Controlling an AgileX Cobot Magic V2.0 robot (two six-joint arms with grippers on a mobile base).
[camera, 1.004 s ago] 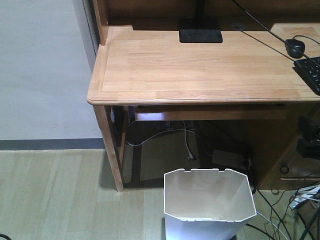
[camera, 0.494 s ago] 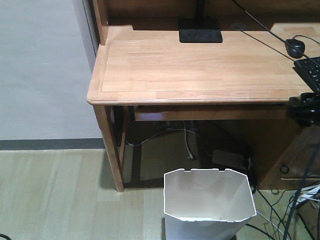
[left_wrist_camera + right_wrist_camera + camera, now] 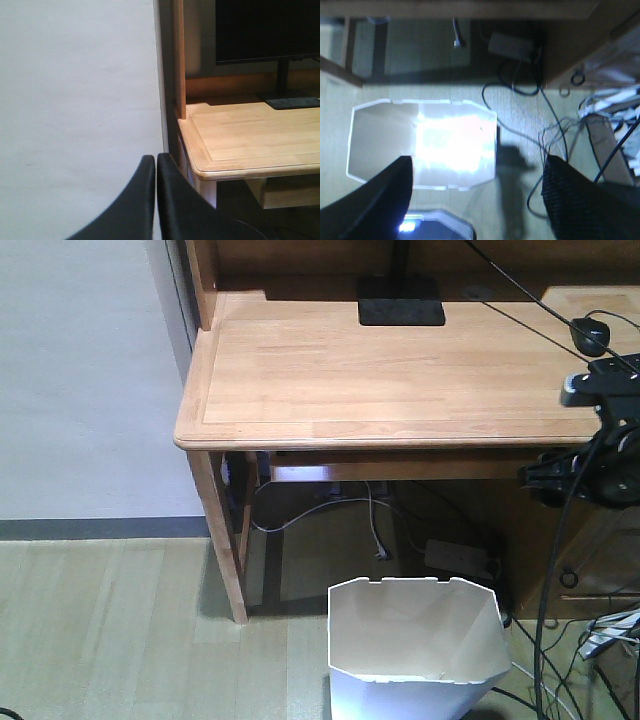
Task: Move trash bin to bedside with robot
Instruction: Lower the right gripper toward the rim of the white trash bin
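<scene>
The white trash bin (image 3: 418, 640) stands upright on the floor in front of the wooden desk (image 3: 400, 370), cream inside and empty. My right gripper (image 3: 575, 472) hangs at the right, level with the desk edge and well above the bin. In the right wrist view it is open (image 3: 477, 175), jaws wide apart, looking down on the bin (image 3: 422, 145) and the floor by the bin's right rim. My left gripper (image 3: 156, 161) is shut and empty, facing the wall beside the desk corner (image 3: 240, 150). The bed is out of view.
Loose cables (image 3: 590, 660) and a power strip (image 3: 455, 558) lie on the floor under and right of the desk. A keyboard (image 3: 625, 390), a mouse (image 3: 590, 335) and a monitor base (image 3: 400, 312) are on the desk. A desk leg (image 3: 222, 540) stands left of the bin.
My right arm has come down and moved leftward from the right edge into view. The bin and left gripper have not moved.
</scene>
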